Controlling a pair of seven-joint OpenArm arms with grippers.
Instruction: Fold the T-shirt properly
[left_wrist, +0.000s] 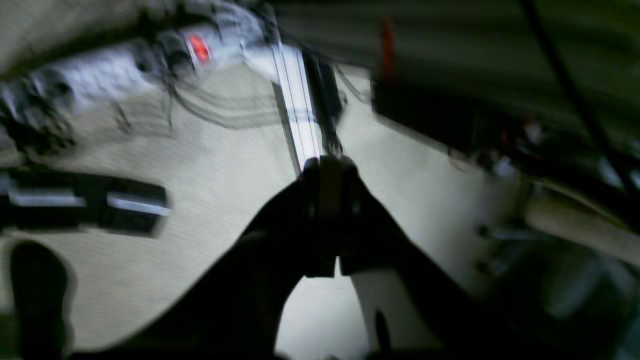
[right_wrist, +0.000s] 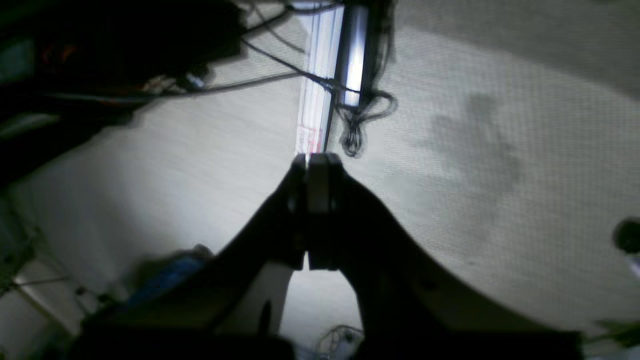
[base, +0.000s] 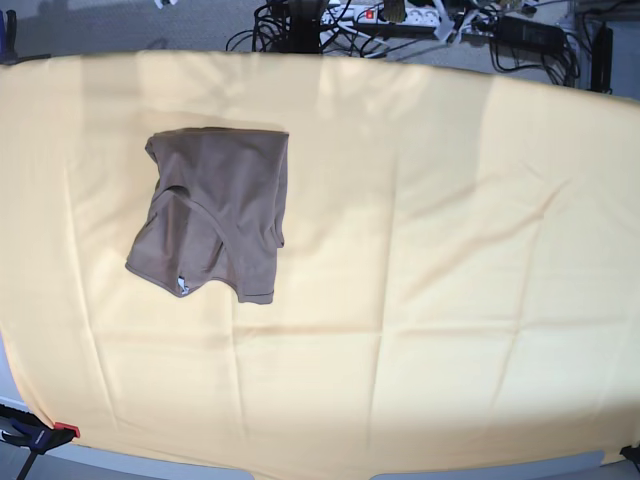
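Note:
The taupe T-shirt (base: 215, 210) lies folded into a rough rectangle on the left part of the pale-yellow cloth (base: 450, 250), with a small pale tag (base: 181, 288) showing at its lower edge. Neither gripper shows in the base view. In the left wrist view my left gripper (left_wrist: 330, 164) is shut with nothing in it and faces a pale carpet-like surface away from the shirt. In the right wrist view my right gripper (right_wrist: 316, 159) is also shut and empty, over a similar pale surface. The shirt does not show in either wrist view.
A power strip and tangled cables (base: 380, 15) lie beyond the table's far edge. A clamp (base: 40, 435) grips the near left corner. An aluminium rail (left_wrist: 297, 105) and a lit power strip (left_wrist: 199, 48) show ahead of the left gripper; the rail (right_wrist: 320, 75) and cables show ahead of the right.

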